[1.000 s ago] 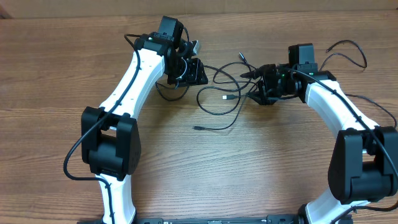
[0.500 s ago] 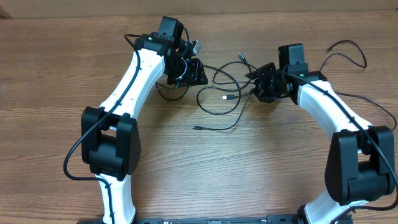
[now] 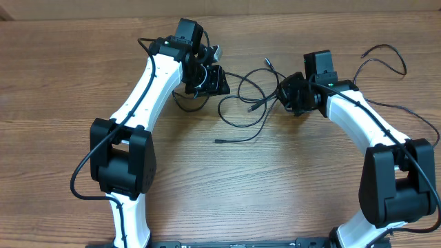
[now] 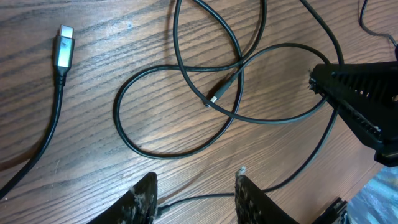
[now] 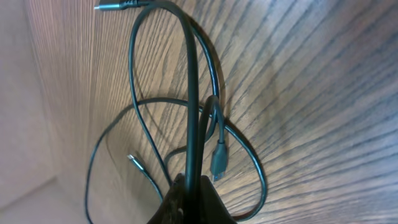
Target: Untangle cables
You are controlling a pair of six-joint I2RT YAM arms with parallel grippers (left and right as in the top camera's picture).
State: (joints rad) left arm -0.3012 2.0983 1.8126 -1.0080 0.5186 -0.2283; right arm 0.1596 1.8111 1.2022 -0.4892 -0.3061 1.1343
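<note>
Looks like a robotics lab bench to me; one white robot arm [image 3: 148, 89] on the left, its twin [image 3: 365, 120] on the right. Both sit on a plain wood-grain table [image 3: 55, 83].

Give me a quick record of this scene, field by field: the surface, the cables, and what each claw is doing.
surface: brown wood-grain table
cables: thin black cords, looped over one another between the two arms
loose end: silver-tipped connector, lying flat on the wood
left claw: open, nothing between its fingers
right claw: shut on a black cord
task status: cords not yet separated
</note>
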